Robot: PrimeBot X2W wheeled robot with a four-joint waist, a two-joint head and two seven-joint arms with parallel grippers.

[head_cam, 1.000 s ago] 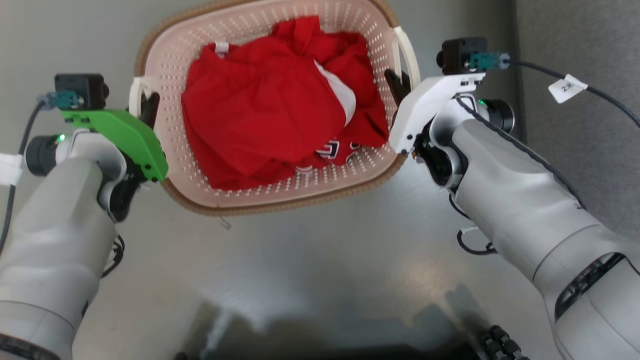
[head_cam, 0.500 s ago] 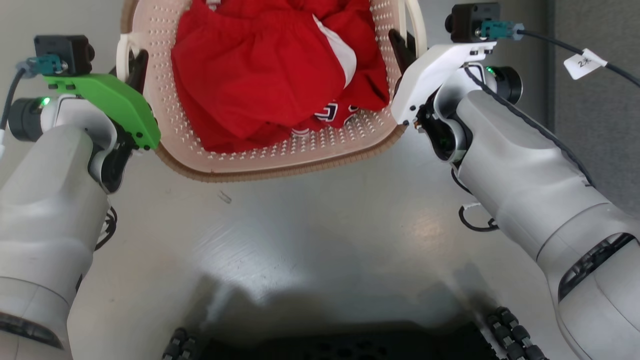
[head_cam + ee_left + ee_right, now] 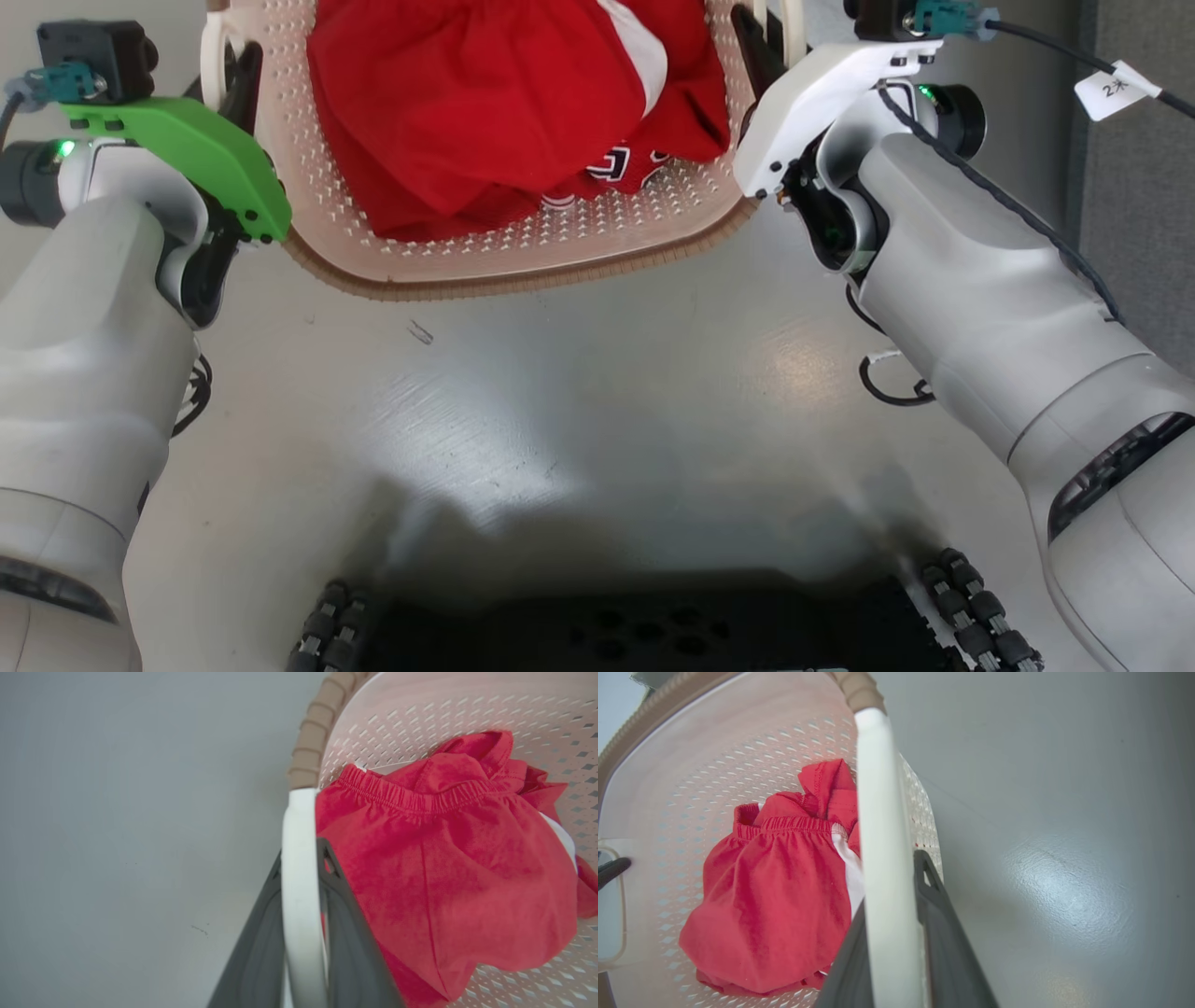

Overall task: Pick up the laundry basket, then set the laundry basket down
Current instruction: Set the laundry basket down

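Count: one laundry basket [image 3: 635,219], two white loop handles, two grippers, and one heap of red clothing [image 3: 485,103]; the number of garments in the heap cannot be told. The laundry basket sits at the upper centre of the head view, cut off by the top edge, with its brown rim curving along its lower side. Its long axis runs left to right across that frame, from one gripper to the other, and its opening faces up toward the camera. Whether its underside touches the grey floor [image 3: 597,401] cannot be told. The left gripper [image 3: 245,79], at the upper left, is closed narrow on the left handle [image 3: 210,56]; in the left wrist view its two dark fingers [image 3: 345,933] lie one on each side of the white bar. The right gripper [image 3: 758,42], at the upper right, is closed the same way on the right handle [image 3: 794,28], with a dark finger on each side of the bar in the right wrist view. The red clothing lies inside against the perforated walls, showing an elastic waistband and a white panel. The robot's black base [image 3: 635,635] fills the bottom centre.
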